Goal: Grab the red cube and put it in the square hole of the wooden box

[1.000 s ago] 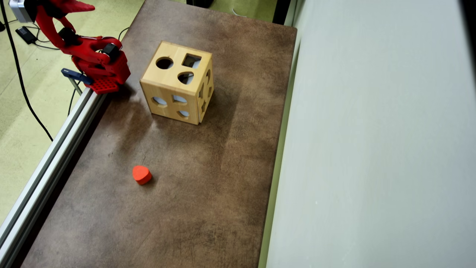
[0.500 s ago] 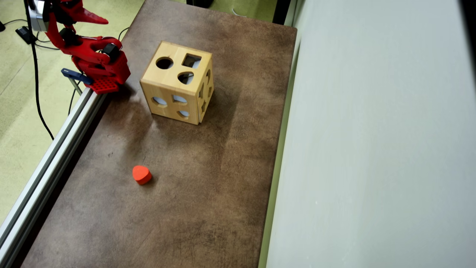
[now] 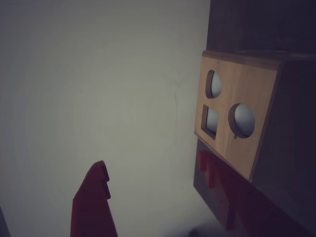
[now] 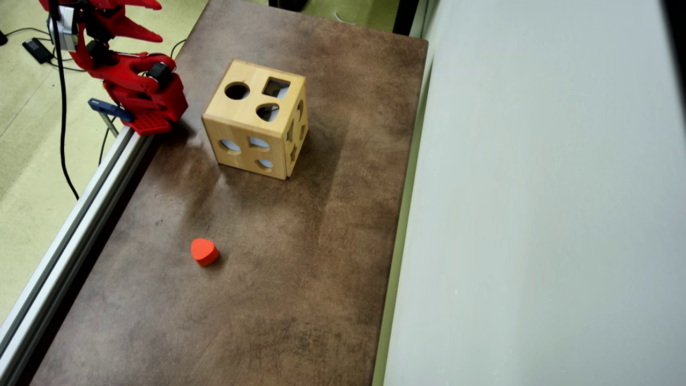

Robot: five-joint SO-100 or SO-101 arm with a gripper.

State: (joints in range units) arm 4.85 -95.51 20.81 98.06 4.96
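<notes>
- The end effector (image 4: 159,22) hangs raised beside the arm's base with its jaws spread and nothing between them. The wrist view agrees: only blank wall shows between its fingers (image 3: 94,197).
- The wooden box (image 4: 252,120) stands just beside the base. I judge a low swing outward could clip it and turn the square hole (image 4: 276,87) away from its place on the top face.
- I cannot find the red cube in either view, so I cannot say where it is. It may be out of frame or hidden.
- Farther out on the surface (image 4: 321,241) lies an orange-red rounded block (image 4: 204,251). I might take it for the cube, and I doubt it would pass the square hole.
</notes>
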